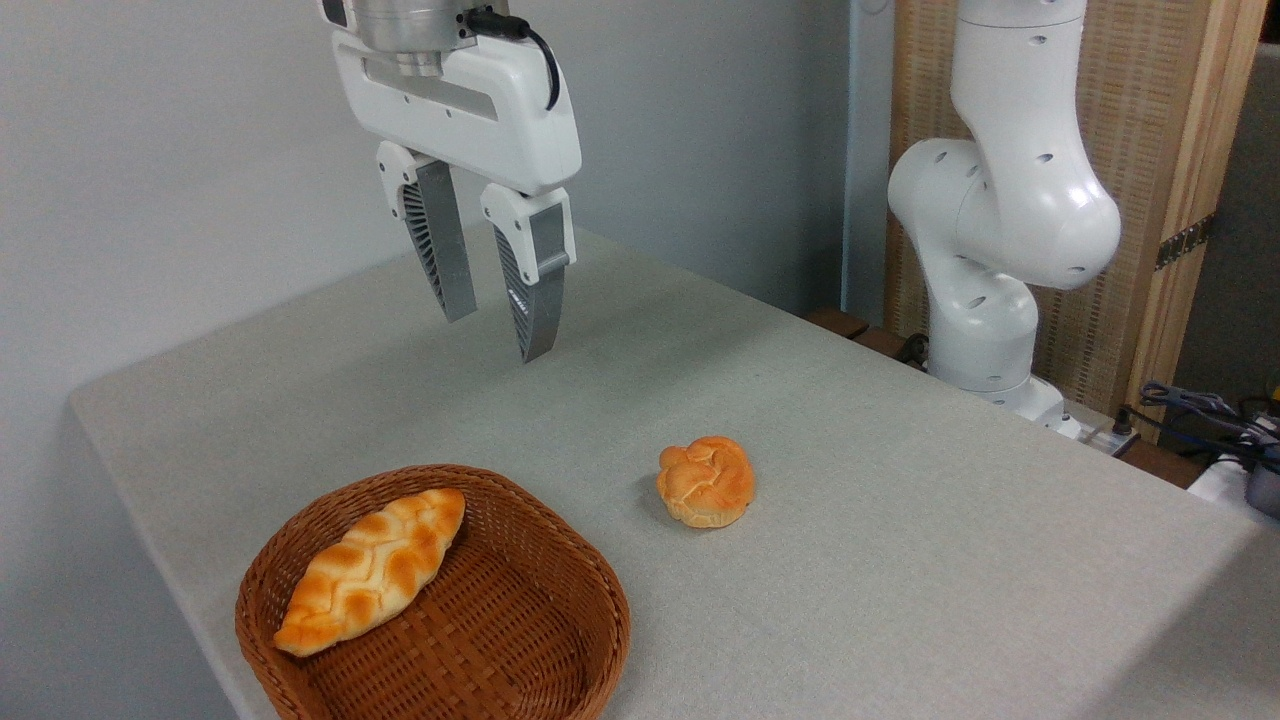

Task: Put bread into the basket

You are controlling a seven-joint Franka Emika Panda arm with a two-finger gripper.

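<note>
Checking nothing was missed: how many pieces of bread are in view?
2. The braided loaf lies in the basket, against its left side; the round bun sits on the table right of the basket. None seems hidden.

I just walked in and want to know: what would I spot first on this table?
Probably the long braided golden-orange loaf lying inside the woven reddish-brown wicker basket at the front left. Next, the small round knotted orange bun sitting alone on the grey tablecloth, right of the basket. Above both, at the top, hangs the white robot gripper, its grey fingers open and empty.
</note>
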